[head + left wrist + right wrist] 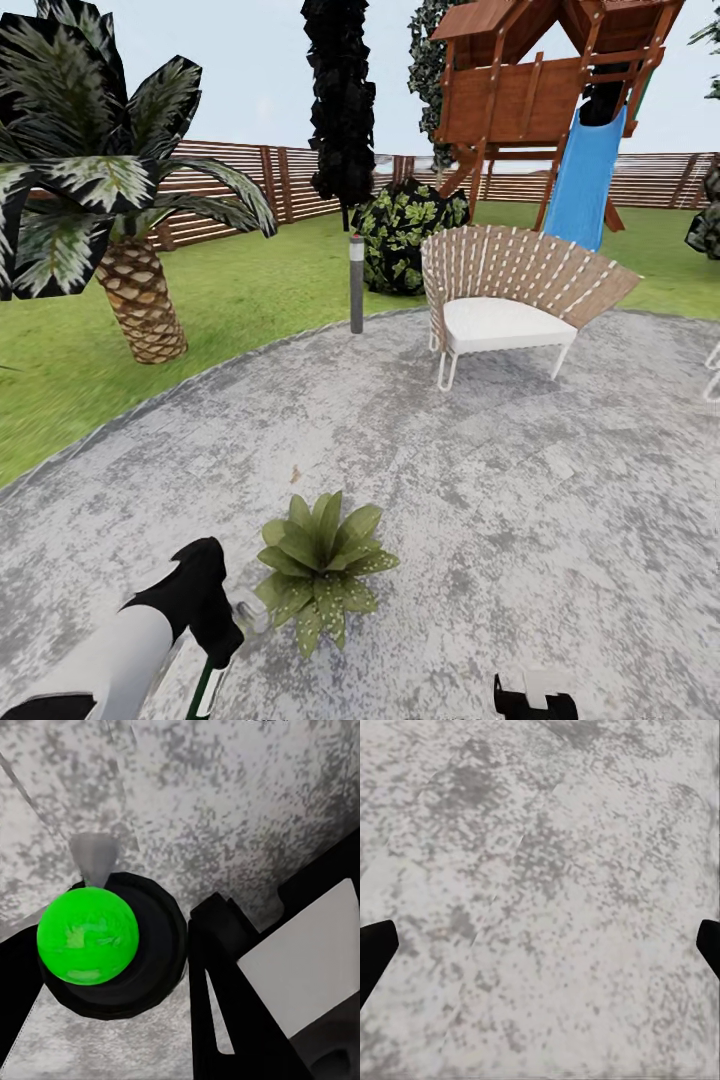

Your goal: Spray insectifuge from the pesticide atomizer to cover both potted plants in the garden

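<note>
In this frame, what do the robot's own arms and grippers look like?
The left arm has a smooth white forearm shell ending in a glossy black wrist and black left gripper. In the left wrist view its black parts flank a flat white panel. The right gripper is black with a white block on top; its jaws' black tips edge the right wrist view.
</note>
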`<state>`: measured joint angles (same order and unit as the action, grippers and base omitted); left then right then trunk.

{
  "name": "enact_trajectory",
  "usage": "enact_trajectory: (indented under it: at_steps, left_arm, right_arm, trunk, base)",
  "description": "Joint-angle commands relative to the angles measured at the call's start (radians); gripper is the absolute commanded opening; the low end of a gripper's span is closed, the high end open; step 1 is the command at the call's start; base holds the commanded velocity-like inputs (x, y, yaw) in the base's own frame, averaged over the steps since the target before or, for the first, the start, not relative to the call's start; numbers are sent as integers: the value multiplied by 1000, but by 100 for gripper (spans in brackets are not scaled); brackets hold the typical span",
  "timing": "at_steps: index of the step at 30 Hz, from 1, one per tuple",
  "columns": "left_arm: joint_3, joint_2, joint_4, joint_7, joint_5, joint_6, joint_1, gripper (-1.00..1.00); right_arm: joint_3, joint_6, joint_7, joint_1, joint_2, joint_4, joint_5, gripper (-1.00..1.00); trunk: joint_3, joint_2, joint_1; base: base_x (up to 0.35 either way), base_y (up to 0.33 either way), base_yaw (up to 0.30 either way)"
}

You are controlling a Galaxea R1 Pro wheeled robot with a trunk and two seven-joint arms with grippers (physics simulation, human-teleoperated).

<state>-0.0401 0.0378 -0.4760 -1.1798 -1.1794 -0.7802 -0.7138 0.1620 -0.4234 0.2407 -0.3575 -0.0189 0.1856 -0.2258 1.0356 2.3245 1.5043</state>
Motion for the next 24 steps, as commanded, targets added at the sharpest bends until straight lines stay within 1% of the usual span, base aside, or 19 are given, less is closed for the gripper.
enact_trajectory:
  at_steps: [1, 4, 6, 10, 14, 19, 24]
  left_arm:
    - [-4, 0, -2, -8, -6, -8, 0, -100]
    - [-4, 0, -3, -7, -11, -7, 0, -100]
    - [-4, -3, -4, -5, -36, -9, 1, -100]
    - [-4, -4, -6, -5, -46, -12, 1, -100]
    - [-4, -2, -6, -3, -48, -13, 1, -100]
    - [-3, -5, -6, 10, -48, -11, 1, -100]
    - [-3, -6, -6, 12, -48, -12, 1, -100]
  right_arm:
    - [7, -3, 3, -1, 0, -2, -10, 100]
    - [7, -3, 4, -1, 0, -3, -10, 100]
    - [7, -3, 5, -1, 0, -3, -10, 100]
    - [7, -3, 6, -1, 0, -3, -10, 100]
    - [7, -3, 6, 0, 0, -3, -11, 100]
    - [7, -3, 6, 0, -5, -5, -12, 100]
    - [8, -3, 6, -1, -6, -3, -10, 100]
  trunk:
    - [1, 0, 0]
    - [1, 0, 0]
    - [1, 0, 0]
    - [1, 0, 0]
    - [1, 0, 0]
    - [1, 0, 0]
    - [1, 0, 0]
  base:
    - [0, 0, -262]
    - [0, 0, -265]
    - [0, 0, -266]
    - [0, 23, -223]
    - [-76, 241, -25]
    - [-183, 256, -1]
    - [-27, 158, -9]
